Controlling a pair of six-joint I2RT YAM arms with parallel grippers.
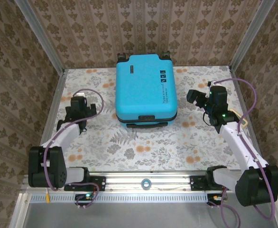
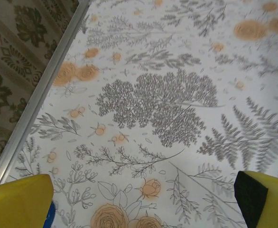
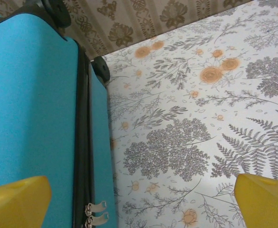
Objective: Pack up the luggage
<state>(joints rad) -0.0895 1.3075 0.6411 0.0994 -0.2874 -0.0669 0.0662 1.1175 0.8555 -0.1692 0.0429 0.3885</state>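
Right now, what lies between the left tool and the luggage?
In the top view, only the left arm's own purple cable loop and bare floral table separate the open left tool from the luggage.

The table [image 1: 143,152] is carrying the luggage and a yellow-edged item at the right. A white covering printed with grey foliage and orange flowers is spreading across the surface, and a metal edge strip [image 2: 39,95] is running along its left side. The luggage is lying flat and closed at the far centre, turquoise shell facing up. Its 2 visible wheels [image 1: 121,56] are pointing toward the far wall, its black handle [image 1: 147,118] is facing the near edge, and 2 zipper pulls [image 3: 95,213] are hanging at the black seam.
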